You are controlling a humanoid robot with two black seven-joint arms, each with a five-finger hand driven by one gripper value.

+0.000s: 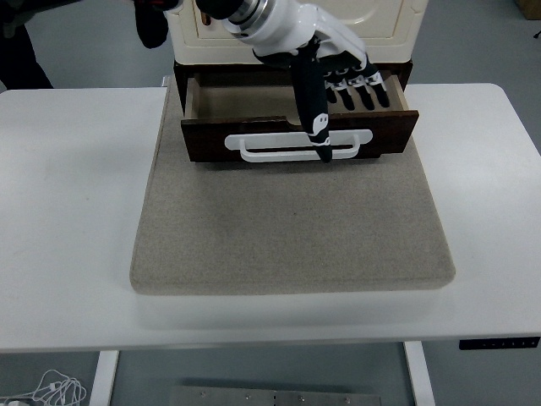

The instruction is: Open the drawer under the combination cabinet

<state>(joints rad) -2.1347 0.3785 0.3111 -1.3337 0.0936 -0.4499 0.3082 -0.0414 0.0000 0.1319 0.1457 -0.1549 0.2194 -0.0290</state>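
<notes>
The dark wooden drawer (254, 131) under the cream cabinet (380, 25) stands pulled out, and its empty beige inside shows. Its white bar handle (279, 145) is free on the front panel. My left hand (342, 101) hangs over the drawer's right half, above the handle, open with the fingers (365, 89) straight and holding nothing. The thumb (313, 110) points down across the drawer front, its tip near the handle. The right arm does not show.
The cabinet stands at the back of a grey felt mat (292, 224) on the white table (68, 211). My left arm enters from the top left, past the cabinet's front. Cables (51, 391) lie on the floor below the near edge.
</notes>
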